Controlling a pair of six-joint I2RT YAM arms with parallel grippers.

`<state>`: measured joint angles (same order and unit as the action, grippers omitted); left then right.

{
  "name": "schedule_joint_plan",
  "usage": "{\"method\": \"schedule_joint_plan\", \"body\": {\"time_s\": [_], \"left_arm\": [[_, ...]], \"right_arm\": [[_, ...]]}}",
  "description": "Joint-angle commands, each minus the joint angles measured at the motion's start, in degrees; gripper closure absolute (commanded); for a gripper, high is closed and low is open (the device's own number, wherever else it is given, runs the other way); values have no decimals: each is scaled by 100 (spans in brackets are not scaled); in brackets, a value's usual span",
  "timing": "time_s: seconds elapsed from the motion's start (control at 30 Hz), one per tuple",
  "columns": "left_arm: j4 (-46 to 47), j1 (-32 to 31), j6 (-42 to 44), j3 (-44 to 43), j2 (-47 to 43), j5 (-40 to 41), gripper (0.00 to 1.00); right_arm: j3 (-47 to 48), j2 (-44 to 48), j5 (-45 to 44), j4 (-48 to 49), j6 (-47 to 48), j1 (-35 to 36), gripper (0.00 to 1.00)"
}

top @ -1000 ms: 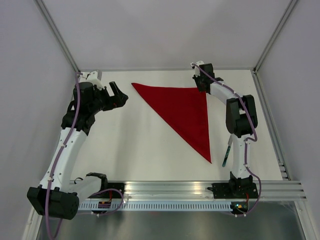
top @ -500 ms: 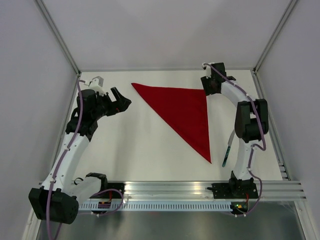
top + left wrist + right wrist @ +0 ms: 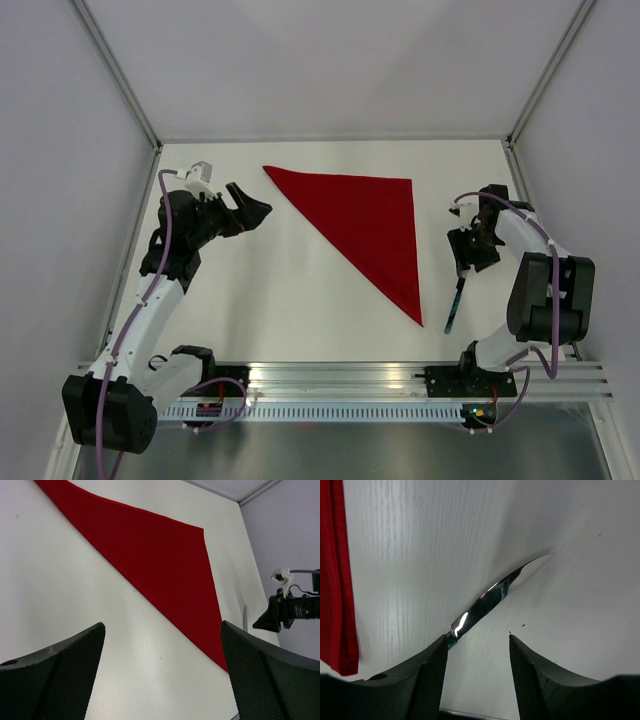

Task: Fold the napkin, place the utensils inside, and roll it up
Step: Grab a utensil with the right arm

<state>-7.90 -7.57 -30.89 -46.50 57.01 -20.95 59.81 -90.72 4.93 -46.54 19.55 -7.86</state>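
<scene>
The red napkin (image 3: 365, 225) lies flat on the white table, folded into a triangle; it also shows in the left wrist view (image 3: 150, 565) and as a strip in the right wrist view (image 3: 337, 580). The knife (image 3: 455, 305) with its teal handle lies right of the napkin's lower tip; its silver blade (image 3: 490, 600) shows in the right wrist view. My right gripper (image 3: 470, 255) is open and empty, hovering over the knife's blade end (image 3: 477, 647). My left gripper (image 3: 250, 210) is open and empty, left of the napkin's far left corner.
The table (image 3: 300, 300) is white, walled by grey panels on three sides. An aluminium rail (image 3: 400, 380) runs along the near edge. The right arm's elbow (image 3: 550, 290) stands near the right wall.
My right gripper has moved from the napkin's far right corner back toward the near side, and now is over the knife. My left gripper has shifted slightly right and nearer.
</scene>
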Motion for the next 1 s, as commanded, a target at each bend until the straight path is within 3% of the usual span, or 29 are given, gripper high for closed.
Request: {"method": "schedule_joint_plan", "body": {"time_s": [0.0,0.3,0.97], "left_arm": [[579,-7,-285,106,3,-374,0],[658,1,-224,194,-67,-454,0],[676,-7,-233,141,-15,-445,0]], "right_arm": [[22,55,-27,-986,426,-40,41],[-22,-359,-80,-1384,436,56,43],[-514,-904,-862,-1173,93,566,48]]}}
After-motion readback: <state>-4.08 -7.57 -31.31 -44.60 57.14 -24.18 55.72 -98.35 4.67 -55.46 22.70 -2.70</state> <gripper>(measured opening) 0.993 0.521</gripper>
